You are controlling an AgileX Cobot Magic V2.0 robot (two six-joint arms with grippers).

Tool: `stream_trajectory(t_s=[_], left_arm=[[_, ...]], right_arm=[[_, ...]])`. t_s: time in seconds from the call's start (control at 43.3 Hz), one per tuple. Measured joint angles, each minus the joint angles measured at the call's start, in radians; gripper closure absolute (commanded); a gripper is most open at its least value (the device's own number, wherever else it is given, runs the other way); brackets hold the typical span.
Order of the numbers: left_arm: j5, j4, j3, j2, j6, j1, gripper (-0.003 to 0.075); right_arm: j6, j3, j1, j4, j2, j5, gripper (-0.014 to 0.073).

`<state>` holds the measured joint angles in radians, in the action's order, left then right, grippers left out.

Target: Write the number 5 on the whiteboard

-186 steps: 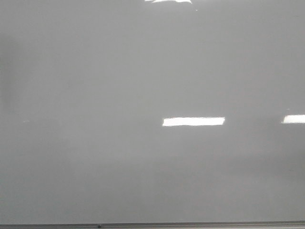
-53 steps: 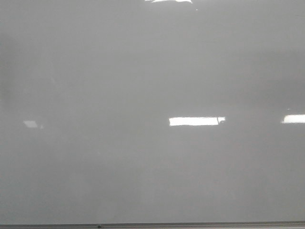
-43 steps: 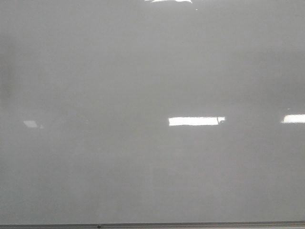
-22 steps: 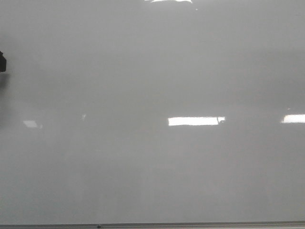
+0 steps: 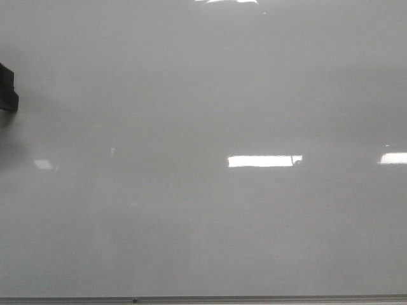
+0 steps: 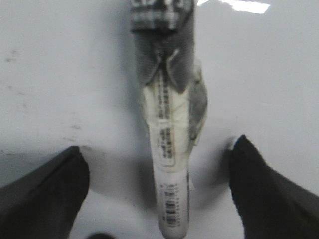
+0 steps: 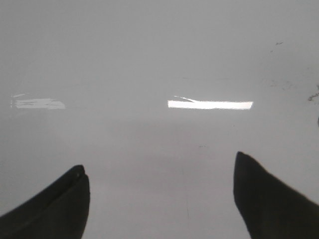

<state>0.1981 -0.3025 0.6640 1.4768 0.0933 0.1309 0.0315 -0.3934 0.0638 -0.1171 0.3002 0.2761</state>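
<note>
The whiteboard (image 5: 203, 95) fills the front view, pale grey and glossy, with no number 5 visible on it. A dark part of an arm (image 5: 6, 89) shows at its left edge. In the left wrist view my left gripper (image 6: 158, 144) has its jaws wide apart. A white marker (image 6: 169, 164) with a barcode label, yellowed tape and a grey cap end (image 6: 162, 45) lies between them, touching neither finger, over the whiteboard (image 6: 60, 74). My right gripper (image 7: 159, 161) is open and empty over the bare whiteboard (image 7: 159, 59).
A thin grey metal edge strip (image 5: 254, 298) runs along the board's lower edge. Bright rectangular light reflections (image 5: 264, 161) lie on the board. Faint dark smudges (image 7: 276, 47) mark the board in the right wrist view.
A dark part of an arm has come into the front view at the left edge and moved a little further in. The light reflections have shifted slightly.
</note>
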Motion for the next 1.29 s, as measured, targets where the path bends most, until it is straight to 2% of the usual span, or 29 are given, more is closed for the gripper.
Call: stream_trajectory(t_s=[0.231, 0.415, 0.485, 0.554, 0.715, 0.854, 1.108, 1.292], left_arm=[[0.019, -0.013, -0.003, 0.002, -0.002, 0.0, 0.0601], [0.012, 0.005, -0.003, 0.0, -0.002, 0.0, 0.071], [-0.028, 0.045, 0.002, -0.012, -0.002, 0.0, 0.0715], [-0.138, 0.101, 0.023, -0.024, -0.002, 0.01, 0.0715], [-0.56, 0.188, 0.15, -0.048, 0.027, 0.029, 0.0715], [-0.823, 0.211, 0.249, -0.048, 0.187, 0.083, 0.0715], [-1.107, 0.219, 0.355, -0.049, 0.564, 0.315, 0.0741], [-1.173, 0.219, 0.4, -0.049, 0.652, 0.483, 0.0741]], right_arm=[[0.0, 0.0, 0.0, 0.0, 0.0, 0.0, -0.0017], [0.0, 0.0, 0.0, 0.0, 0.0, 0.0, -0.0017], [0.0, 0.0, 0.0, 0.0, 0.0, 0.0, -0.0017], [0.0, 0.0, 0.0, 0.0, 0.0, 0.0, -0.0017], [0.0, 0.0, 0.0, 0.0, 0.0, -0.003, -0.0017], [0.0, 0.0, 0.0, 0.0, 0.0, -0.006, -0.0017], [0.004, 0.0, 0.0, 0.0, 0.0, 0.059, -0.0017], [0.109, -0.016, 0.055, 0.0, 0.019, 0.127, -0.0017]])
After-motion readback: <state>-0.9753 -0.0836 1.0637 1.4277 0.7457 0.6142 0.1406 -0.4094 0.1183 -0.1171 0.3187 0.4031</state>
